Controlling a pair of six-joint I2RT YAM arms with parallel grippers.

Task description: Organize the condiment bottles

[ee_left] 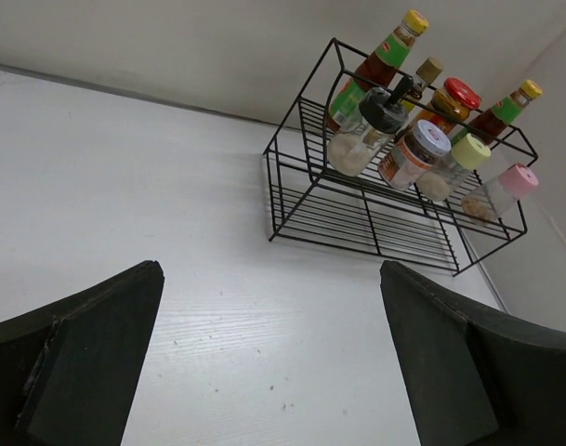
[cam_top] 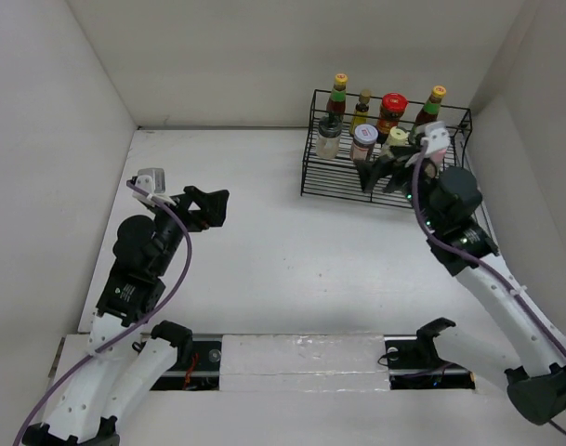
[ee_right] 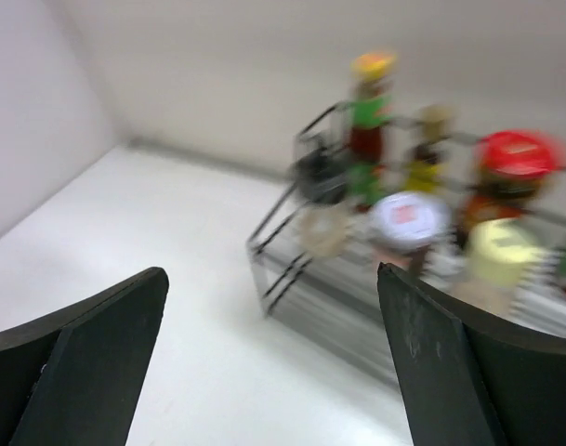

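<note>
The condiment bottles stand in a black wire rack [cam_top: 307,158] at the far right. The back row holds two dark bottles with yellow caps [cam_top: 339,91] [cam_top: 434,100], a brown-capped bottle [cam_top: 362,105] and a red-lidded jar [cam_top: 391,110]. In front are a grey-capped shaker [ee_left: 361,139], a silver-lidded jar [ee_left: 414,153], a cream shaker [ee_left: 457,165] and a pink-capped shaker [ee_left: 506,190]. My right gripper [cam_top: 382,177] hovers open at the rack's front with nothing between its fingers; its wrist view is blurred. My left gripper [cam_top: 214,206] hangs open and empty over the table's left side.
White walls close in the table on the left, back and right, and the rack [ee_left: 366,232] sits close to the back right corner. The rack's lower shelf [ee_right: 357,307] holds nothing in view. Both arm bases sit at the near edge.
</note>
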